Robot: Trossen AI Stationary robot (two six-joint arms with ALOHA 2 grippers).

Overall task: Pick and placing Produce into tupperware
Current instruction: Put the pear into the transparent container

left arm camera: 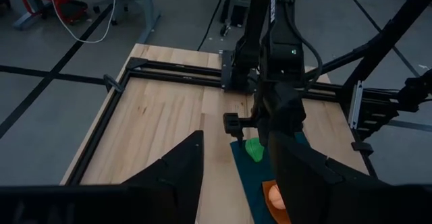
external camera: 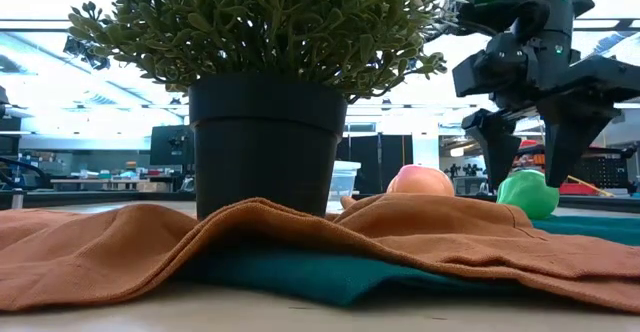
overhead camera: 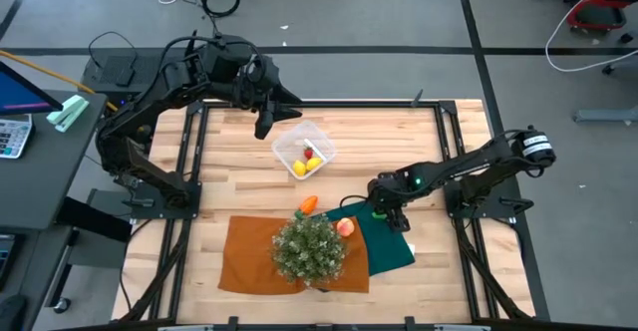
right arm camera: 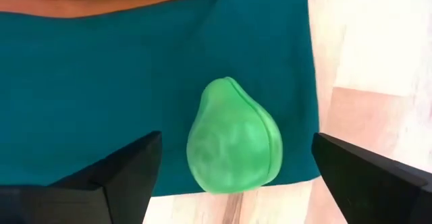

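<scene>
1. Right pincer spread wide, straddling the green fruit on the teal cloth, likely lining up a grab
2. Left pincer part-open, empty, waiting beside the tupperware

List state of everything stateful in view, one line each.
right claw: open, straddling the green fruit, not gripping
green fruit: lying on the teal cloth, free
left claw: part open, empty, beside the tupperware
tupperware: lidless, yellow and red produce inside
peach fruit: lying loose on the orange cloth
carrot: loose by the plant
</scene>
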